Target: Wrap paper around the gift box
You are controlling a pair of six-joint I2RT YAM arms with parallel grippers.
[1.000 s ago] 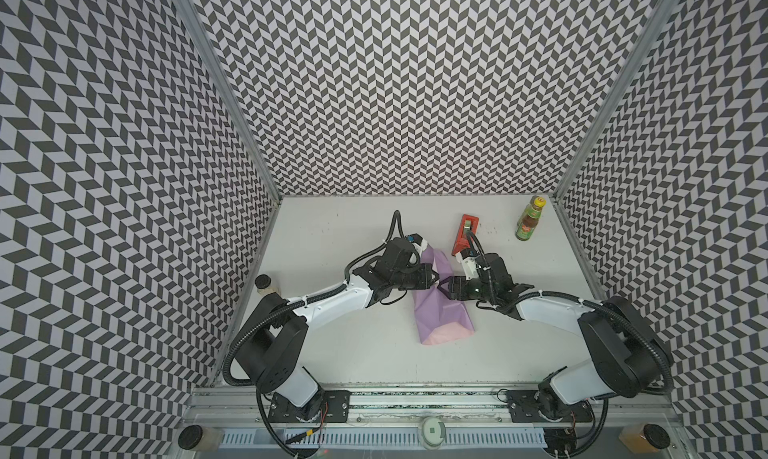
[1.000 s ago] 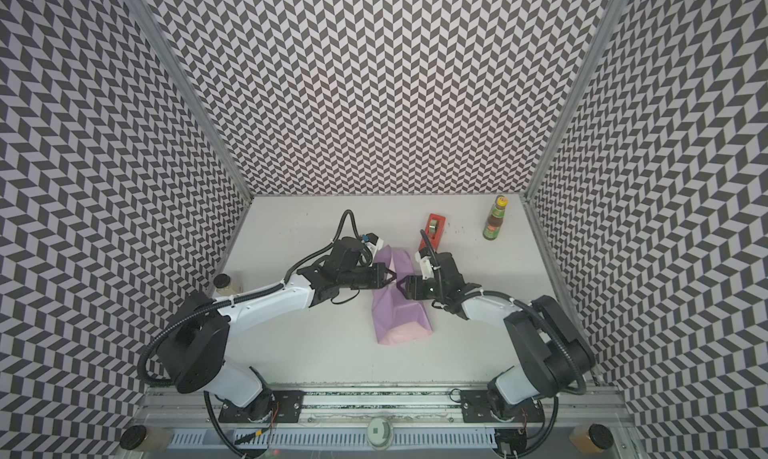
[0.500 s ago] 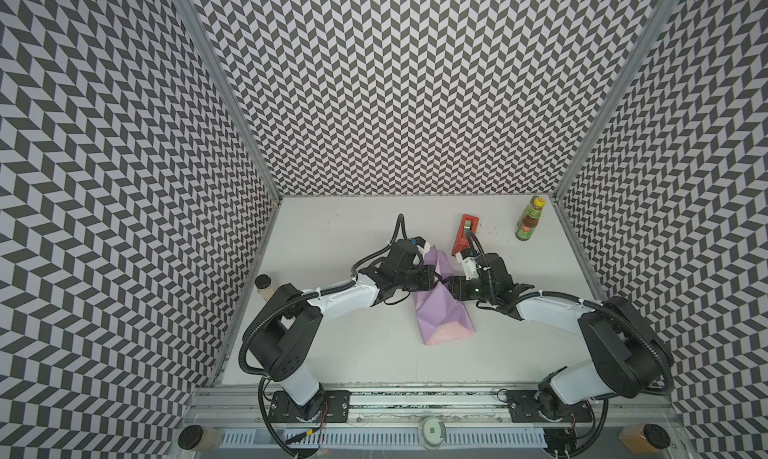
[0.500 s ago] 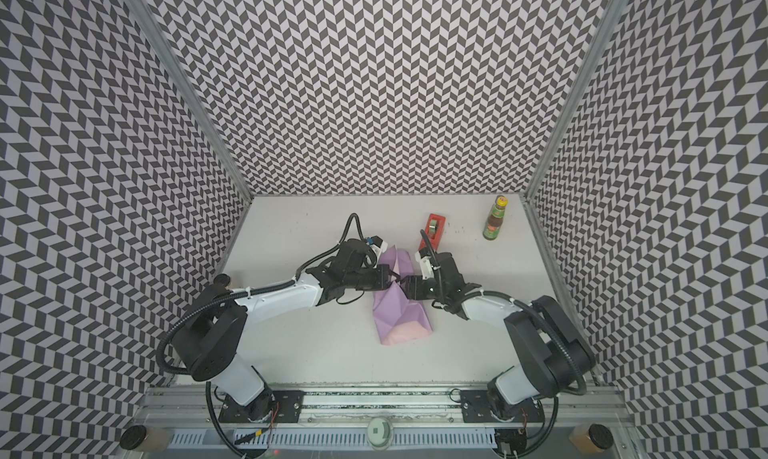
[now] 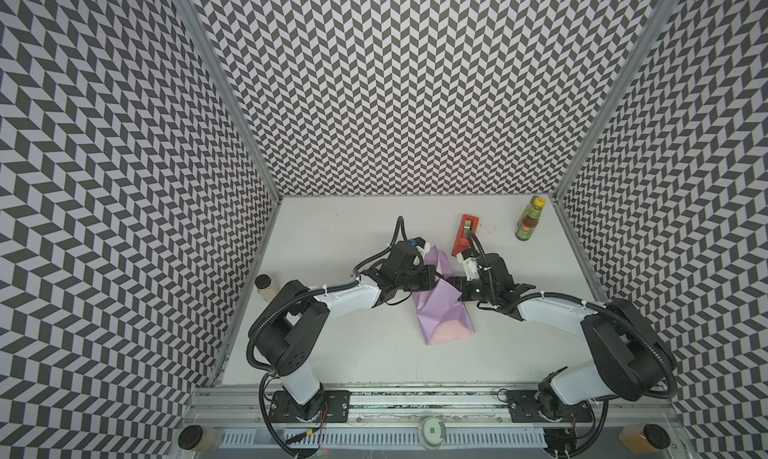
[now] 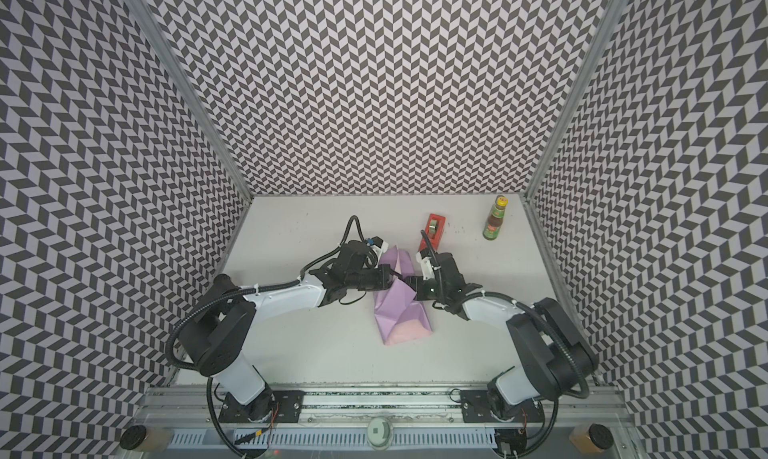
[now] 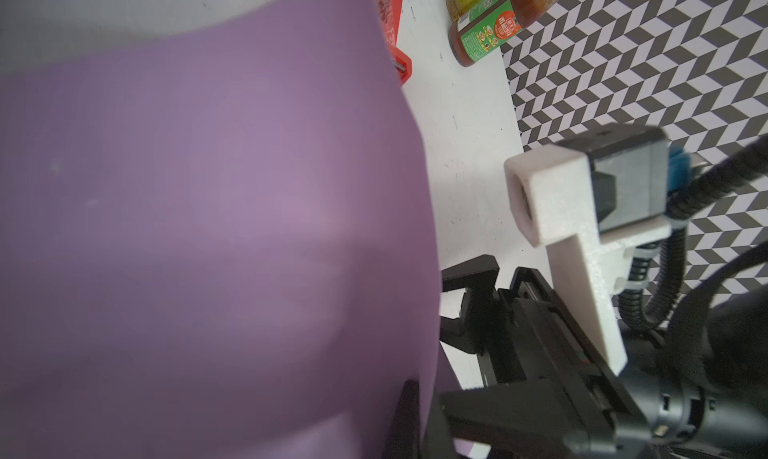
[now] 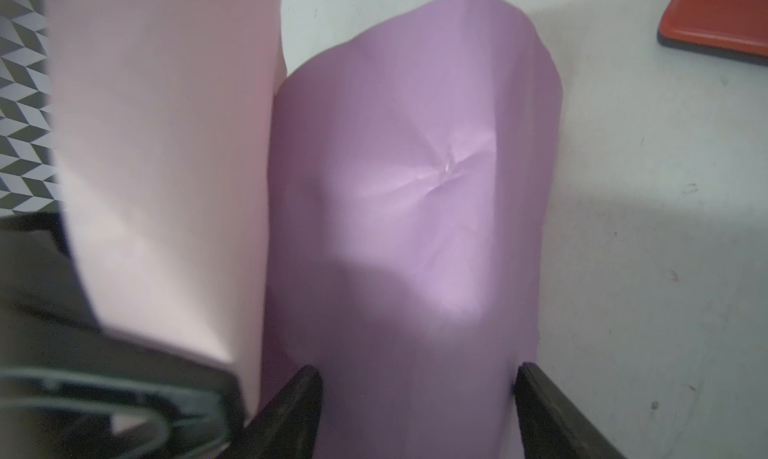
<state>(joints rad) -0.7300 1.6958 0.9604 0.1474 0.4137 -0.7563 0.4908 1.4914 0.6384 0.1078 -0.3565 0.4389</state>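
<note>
Paper [image 5: 440, 307] lies mid-table, folded lilac-side out; the gift box is hidden, presumably inside. Left gripper [image 5: 432, 277] pinches shut on the paper's nine-o'clock edge; right gripper [image 8: 415, 398] straddles the wrapped bulge, jaws wide. Opposed pulling could tear or unfold it. Tape dispenser [image 5: 467, 233] crowds one o'clock; sauce bottle [image 5: 528, 224] stands farther.

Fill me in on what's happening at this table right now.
Two robot arms are working a sheet of paper in the middle of the table, lilac outside and pale pink inside, already folded up into a bundle. The left pincer is shut on a raised flap of it. The right pincer is spread wide with the lilac fold between its fingers. The gift box itself is not visible, presumably under the paper. A red tape dispenser and a sauce bottle stand untouched behind.
</note>
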